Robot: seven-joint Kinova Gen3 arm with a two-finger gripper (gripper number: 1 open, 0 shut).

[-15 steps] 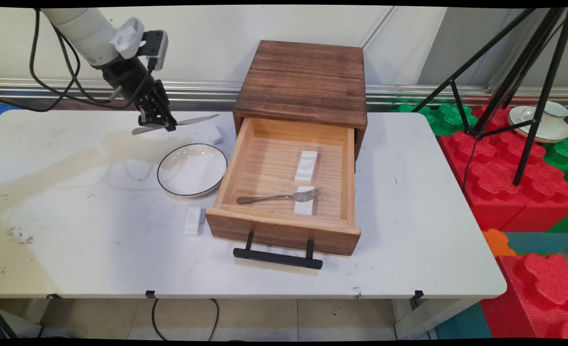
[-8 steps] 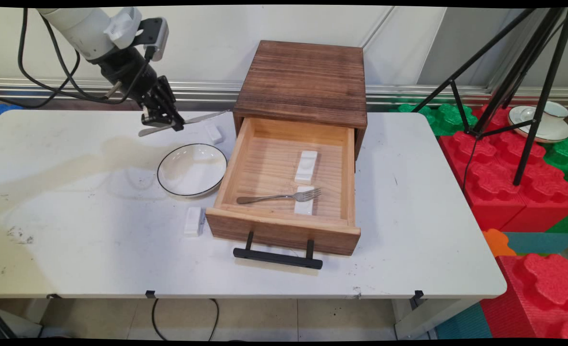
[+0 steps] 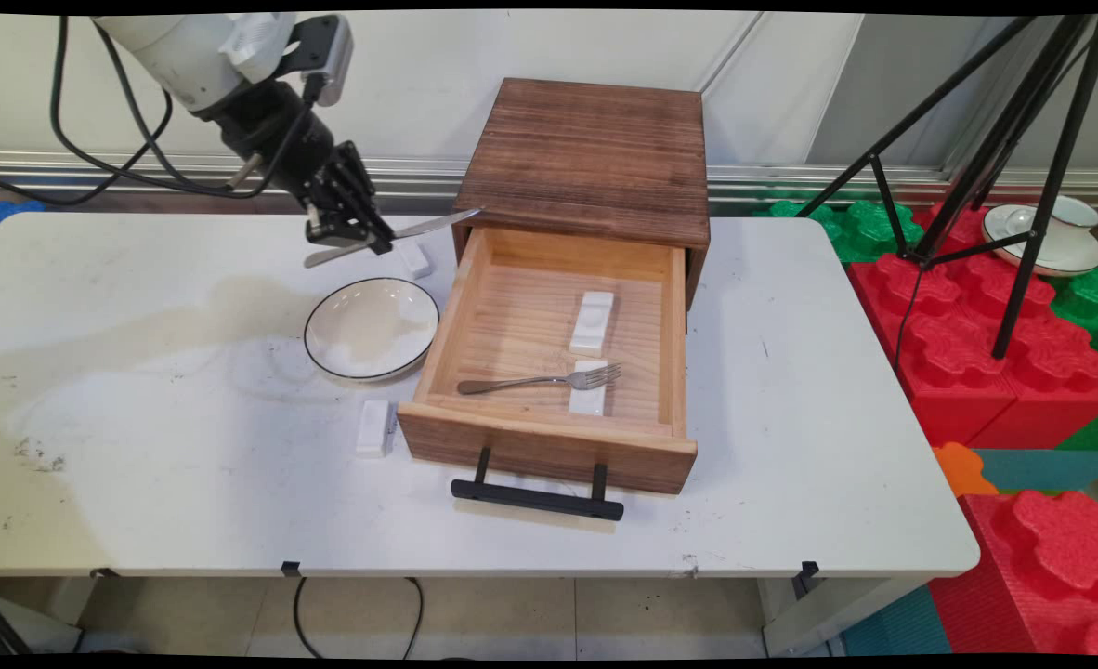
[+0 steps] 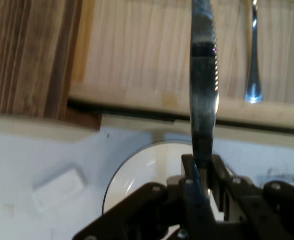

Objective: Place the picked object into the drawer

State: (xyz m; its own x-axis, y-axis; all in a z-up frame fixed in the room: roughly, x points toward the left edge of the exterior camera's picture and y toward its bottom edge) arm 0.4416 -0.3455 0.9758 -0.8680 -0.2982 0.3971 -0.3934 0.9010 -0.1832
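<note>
In the main view, the black pincer (image 3: 360, 232) is hanging above the far left part of the white counter (image 3: 140, 446), pinching a table knife (image 3: 391, 235) at about the middle of its length. The knife is lying nearly level in the air, its handle pointing left and its blade tip reaching the far left corner of the open wooden drawer (image 3: 549, 358). Just beneath the knife a small white rest (image 3: 414, 259) is lying on the counter, and nearer the camera a white plate with a dark rim (image 3: 372, 328) is sitting just beside the drawer's left wall. Another white rest (image 3: 374, 427) is lying by the drawer's front left corner. Inside the drawer a fork (image 3: 542, 379) is lying across one white rest (image 3: 589, 398), with a second one (image 3: 593, 321) behind it. The drawer is standing pulled out of a dark wooden cabinet (image 3: 591, 158).

In the hand view, the pincer (image 4: 202, 172) is gripping the knife (image 4: 203, 85), whose blade is running straight up over the plate (image 4: 151, 172) and across the drawer's wall (image 4: 151, 102). The fork's handle (image 4: 253, 60) is showing to the right of the blade, and a white rest (image 4: 58, 186) is lying at lower left
</note>
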